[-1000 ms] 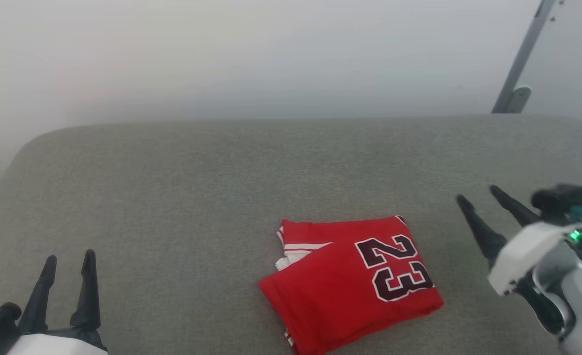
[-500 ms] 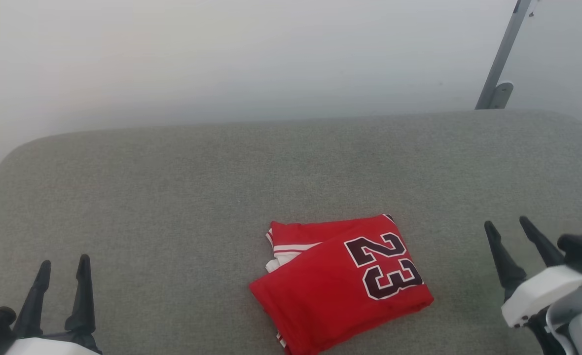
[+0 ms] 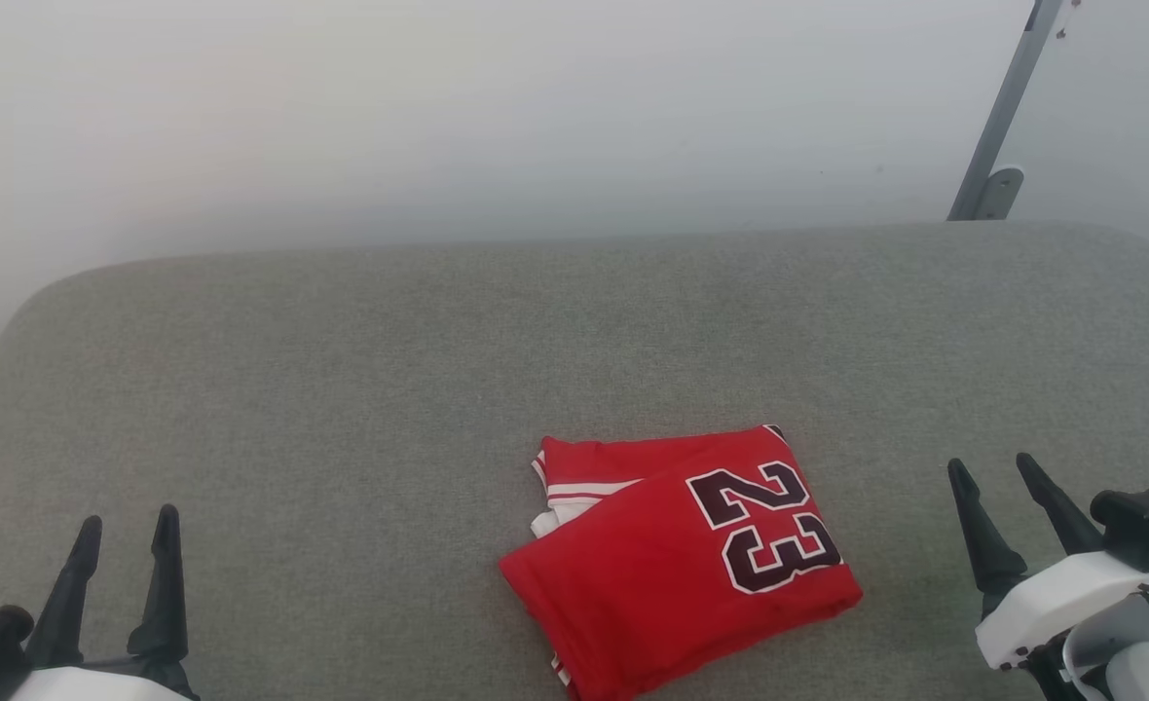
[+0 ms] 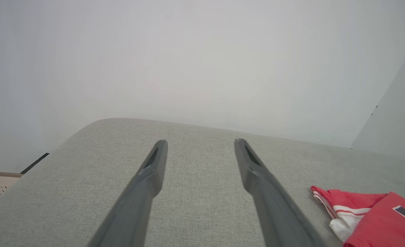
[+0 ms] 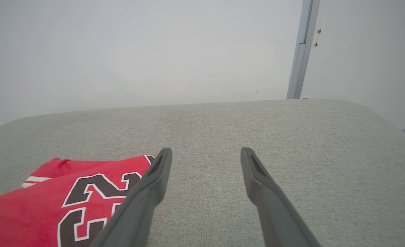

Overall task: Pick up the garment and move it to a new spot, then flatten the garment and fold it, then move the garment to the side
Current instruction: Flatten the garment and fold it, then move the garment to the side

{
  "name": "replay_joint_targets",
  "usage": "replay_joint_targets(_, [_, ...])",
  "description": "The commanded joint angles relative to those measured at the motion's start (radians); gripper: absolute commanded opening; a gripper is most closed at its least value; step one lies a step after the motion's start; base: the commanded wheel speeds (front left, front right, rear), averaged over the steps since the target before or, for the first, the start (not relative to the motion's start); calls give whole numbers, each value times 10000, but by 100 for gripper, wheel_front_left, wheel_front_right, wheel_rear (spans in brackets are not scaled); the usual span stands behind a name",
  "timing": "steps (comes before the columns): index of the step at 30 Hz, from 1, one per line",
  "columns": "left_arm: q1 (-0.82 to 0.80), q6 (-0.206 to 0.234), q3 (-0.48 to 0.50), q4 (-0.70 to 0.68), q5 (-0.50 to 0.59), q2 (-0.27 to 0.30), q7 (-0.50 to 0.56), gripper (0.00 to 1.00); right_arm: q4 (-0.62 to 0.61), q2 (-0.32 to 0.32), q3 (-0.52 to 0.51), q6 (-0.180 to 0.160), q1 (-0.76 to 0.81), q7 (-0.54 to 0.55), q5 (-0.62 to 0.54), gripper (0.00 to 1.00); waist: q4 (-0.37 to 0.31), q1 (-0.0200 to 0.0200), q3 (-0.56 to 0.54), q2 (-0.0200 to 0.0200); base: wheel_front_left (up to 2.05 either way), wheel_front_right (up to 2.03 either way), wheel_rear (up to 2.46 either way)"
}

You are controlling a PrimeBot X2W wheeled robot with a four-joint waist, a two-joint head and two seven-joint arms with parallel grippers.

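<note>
Soft, even light fills my workspace, bright and diffuse. The pale featureless wall (image 3: 438, 117) behind looks hazy and washed out, almost foggy, from the head and both wrists. The folded red jersey shirt with its black "23" print (image 3: 652, 584) throws only a thin, faint shadow onto the grey woven fabric surface (image 3: 341, 389). Close to my wrist lenses my long dark fingers (image 4: 144, 192) go soft and out of focus, and the surface's far edge bows, perhaps from wide-angle distortion.

The garment (image 3: 672, 574), red with black "23", lies folded.
</note>
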Motion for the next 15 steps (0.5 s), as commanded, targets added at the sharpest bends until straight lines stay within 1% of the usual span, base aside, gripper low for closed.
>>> replay_joint_targets(1, [29, -25, -26, 10, 28, 31, -40, 100, -50, 58, -24, -2, 113, -59, -68, 100, 14, 0, 1, 0, 0, 0, 0])
replay_joint_targets(15, [29, -25, -116, 17, -22, 103, -40, 100, -170, 147, 28, -4, 217, 109, -55, 100, 140, 0, -12, 0, 0, 0, 0])
